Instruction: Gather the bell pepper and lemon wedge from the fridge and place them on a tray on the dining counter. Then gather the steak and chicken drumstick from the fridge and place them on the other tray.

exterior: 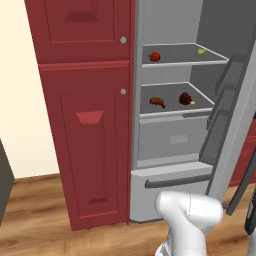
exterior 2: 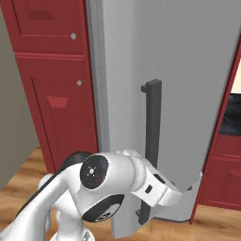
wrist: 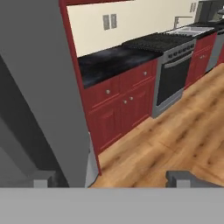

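The fridge stands open in the left base view. On its upper shelf lie a red bell pepper [exterior: 154, 56] at the left and a pale green lemon wedge [exterior: 201, 51] at the back right. The shelf below holds an orange-brown chicken drumstick [exterior: 157, 102] and a darker steak [exterior: 186, 98]. My gripper [wrist: 113, 180] is open, its fingertips [wrist: 183, 178] wide apart with nothing between them. It sits low at the outer edge of the fridge door [exterior 2: 179, 70], to the right of the door's dark handle [exterior 2: 151, 141]. The trays and the dining counter are out of view.
The open door [exterior: 235, 125] with its bins juts out on the right of the fridge. A tall red cabinet [exterior: 85, 125] stands to the left. Beyond the door run red base cabinets, a black countertop [wrist: 113, 59], a stove [wrist: 175, 65] and wooden floor [wrist: 175, 144].
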